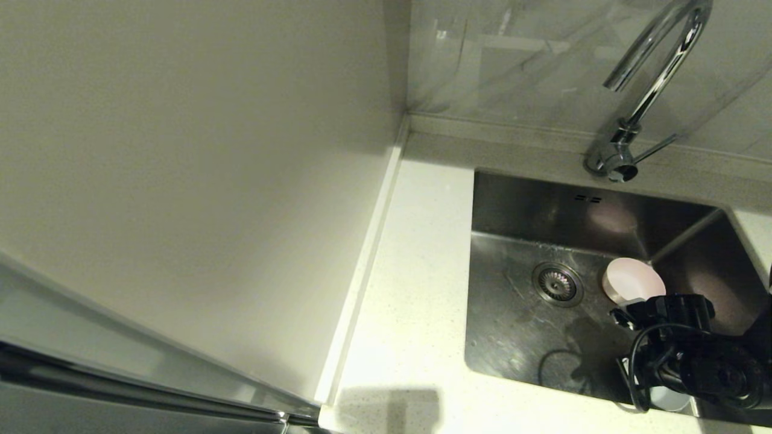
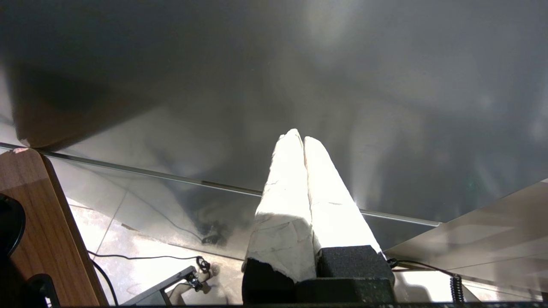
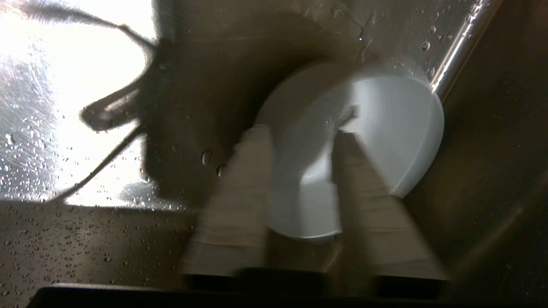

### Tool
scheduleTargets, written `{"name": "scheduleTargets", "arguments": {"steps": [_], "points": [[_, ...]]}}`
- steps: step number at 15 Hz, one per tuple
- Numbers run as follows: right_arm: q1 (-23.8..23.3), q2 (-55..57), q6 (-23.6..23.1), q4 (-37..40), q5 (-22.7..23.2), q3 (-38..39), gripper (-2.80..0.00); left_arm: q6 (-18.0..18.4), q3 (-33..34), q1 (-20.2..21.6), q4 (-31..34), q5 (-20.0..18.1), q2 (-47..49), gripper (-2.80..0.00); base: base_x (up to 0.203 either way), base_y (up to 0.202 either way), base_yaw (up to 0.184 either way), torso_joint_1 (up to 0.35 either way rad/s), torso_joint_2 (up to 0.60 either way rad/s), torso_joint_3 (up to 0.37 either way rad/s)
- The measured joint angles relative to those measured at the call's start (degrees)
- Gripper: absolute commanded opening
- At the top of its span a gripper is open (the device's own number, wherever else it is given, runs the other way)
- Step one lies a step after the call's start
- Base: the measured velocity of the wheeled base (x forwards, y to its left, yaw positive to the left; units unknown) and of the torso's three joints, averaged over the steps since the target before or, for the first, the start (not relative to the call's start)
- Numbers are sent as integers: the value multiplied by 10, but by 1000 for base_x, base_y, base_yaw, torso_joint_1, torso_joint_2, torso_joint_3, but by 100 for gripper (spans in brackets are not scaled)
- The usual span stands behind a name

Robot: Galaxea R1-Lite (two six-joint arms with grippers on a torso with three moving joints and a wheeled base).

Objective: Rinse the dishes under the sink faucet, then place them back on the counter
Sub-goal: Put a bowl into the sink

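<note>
Your right pincer (image 3: 299,132) hangs spread over the white bowl (image 1: 632,280) in the sink (image 1: 518,337), one finger inside its rim. Your left pincer (image 2: 299,143) is parked, pressed together.

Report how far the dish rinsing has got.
Done: nothing shows as finished; no bowl stands on the counter, and no water runs from the faucet. In hand: the right claw, fingers apart, straddles the rim of the white bowl in the sink. Left: rinsing it and setting it on the counter.
</note>
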Motion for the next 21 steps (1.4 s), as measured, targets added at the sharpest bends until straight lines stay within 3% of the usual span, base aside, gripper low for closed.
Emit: {"name": "scheduleTargets", "arguments": {"steps": [6,12,16,21], "points": [[-2,-38,7,1,1,17,0,0,0,0,0,0,0,-280,0,0,0,0,0,0],[-66,-230,15,55,40,34,0,0,0,0,0,0,0,-280,0,0,0,0,0,0],[-129,-357,27,245,54,-78,0,0,0,0,0,0,0,-280,0,0,0,0,0,0],[-222,-394,89,599,39,-280,0,0,0,0,0,0,0,-280,0,0,0,0,0,0]]}}
